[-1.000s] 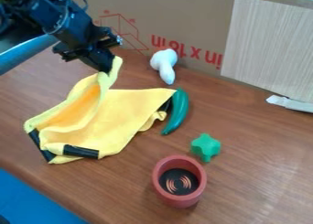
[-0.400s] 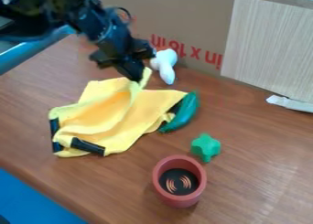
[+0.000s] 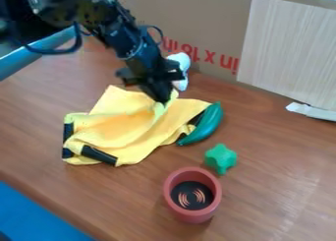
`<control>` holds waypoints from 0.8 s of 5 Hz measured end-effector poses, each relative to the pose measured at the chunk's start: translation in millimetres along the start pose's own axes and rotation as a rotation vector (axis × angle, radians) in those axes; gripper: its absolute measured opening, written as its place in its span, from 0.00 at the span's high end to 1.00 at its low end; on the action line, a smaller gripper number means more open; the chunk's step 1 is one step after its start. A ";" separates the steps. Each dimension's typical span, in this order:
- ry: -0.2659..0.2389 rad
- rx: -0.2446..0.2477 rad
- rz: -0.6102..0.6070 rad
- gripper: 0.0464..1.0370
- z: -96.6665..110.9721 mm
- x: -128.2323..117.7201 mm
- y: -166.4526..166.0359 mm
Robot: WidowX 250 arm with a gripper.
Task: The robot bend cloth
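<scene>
The black arm slants down from upper left, fingers closed.

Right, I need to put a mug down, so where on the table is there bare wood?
In the picture, bare wood lies right of the red cup and green star, and left of the yellow cloth. It's crowded around the cloth, with the gripper, white toy and dark green toy.
</scene>
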State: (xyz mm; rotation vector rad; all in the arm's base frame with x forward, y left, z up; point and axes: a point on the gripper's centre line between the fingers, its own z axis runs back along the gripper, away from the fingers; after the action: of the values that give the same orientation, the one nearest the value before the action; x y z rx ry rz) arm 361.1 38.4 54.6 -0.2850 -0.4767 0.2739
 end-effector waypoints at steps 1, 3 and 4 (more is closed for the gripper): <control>0.030 0.003 -0.017 0.58 -10.1 -7.1 -2.6; 0.127 -0.075 -0.071 0.04 -5.6 -14.5 -19.2; 0.158 -0.143 -0.110 0.04 13.7 -13.5 -25.5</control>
State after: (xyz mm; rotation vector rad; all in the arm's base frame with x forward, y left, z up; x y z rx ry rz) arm 347.8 13.3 69.1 -0.4157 -0.3544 0.1092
